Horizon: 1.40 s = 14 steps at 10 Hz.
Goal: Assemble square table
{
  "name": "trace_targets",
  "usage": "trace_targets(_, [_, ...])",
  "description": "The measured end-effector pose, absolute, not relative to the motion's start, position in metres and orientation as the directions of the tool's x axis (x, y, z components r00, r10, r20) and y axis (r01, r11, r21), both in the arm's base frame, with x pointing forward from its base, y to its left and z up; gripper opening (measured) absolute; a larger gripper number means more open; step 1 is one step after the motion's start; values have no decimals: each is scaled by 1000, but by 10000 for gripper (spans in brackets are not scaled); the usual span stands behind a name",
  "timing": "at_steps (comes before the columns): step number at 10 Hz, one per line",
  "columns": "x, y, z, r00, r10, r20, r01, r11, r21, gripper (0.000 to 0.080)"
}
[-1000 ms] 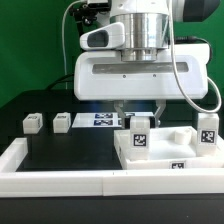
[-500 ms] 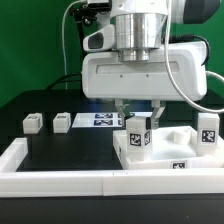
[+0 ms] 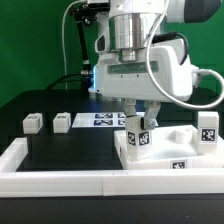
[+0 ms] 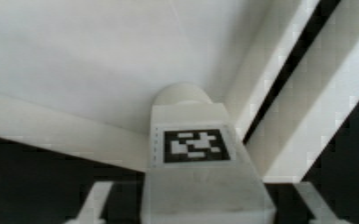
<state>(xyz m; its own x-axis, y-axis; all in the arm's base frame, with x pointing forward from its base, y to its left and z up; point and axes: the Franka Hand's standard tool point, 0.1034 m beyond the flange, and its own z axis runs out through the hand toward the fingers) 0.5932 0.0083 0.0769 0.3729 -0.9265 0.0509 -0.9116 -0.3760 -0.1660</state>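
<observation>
The jaws, hanging straight down from the Panda arm (image 3: 140, 60), are partly closed and pinch the top of one table leg (image 3: 138, 133). This leg stands upright at a corner of the square slab (image 3: 160, 152), towards the exterior view's left. The grip from directly above probably keeps the leg in line with the corner hole, so it can be seated or turned without tipping. That reading would put the work at fixing this leg. A second leg (image 3: 207, 130) stands upright on the slab's corner towards the exterior view's right, well apart from the held one. Two loose legs (image 3: 32, 122) (image 3: 62, 121) wait on the black tabletop (image 3: 70, 150), with the marker board (image 3: 100, 120) lying between them and the slab. The white rail (image 3: 60, 182) borders the tabletop in front. Only the exterior view gives this layout and the count of legs. The wrist view looks down the held leg itself: its tag faces the camera, a finger shows on each side, and dark tabletop appears past the slab's edges, so the leg sits close to the corner. Neither view shows the joint at the leg's foot.
</observation>
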Motion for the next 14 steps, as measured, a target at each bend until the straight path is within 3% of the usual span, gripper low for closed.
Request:
trace_targets(2, [592,12,77,195,-981,12,-967,-195,-164,292])
trace_targets(6, [592,12,76,159,-987,1,-974,-157,-165,294])
trace_targets(8, [593,10,76,255,-967,19,-953,-255,-165,579])
trace_targets(9, [594,9,77,317,-948,37,-932,-318,-172,579])
trace_targets(10, [594,10,77,423,-904,57,-889,-427,-166,635])
trace_targets(14, [593,10,76,719,-686,114,-673,-727,-133,648])
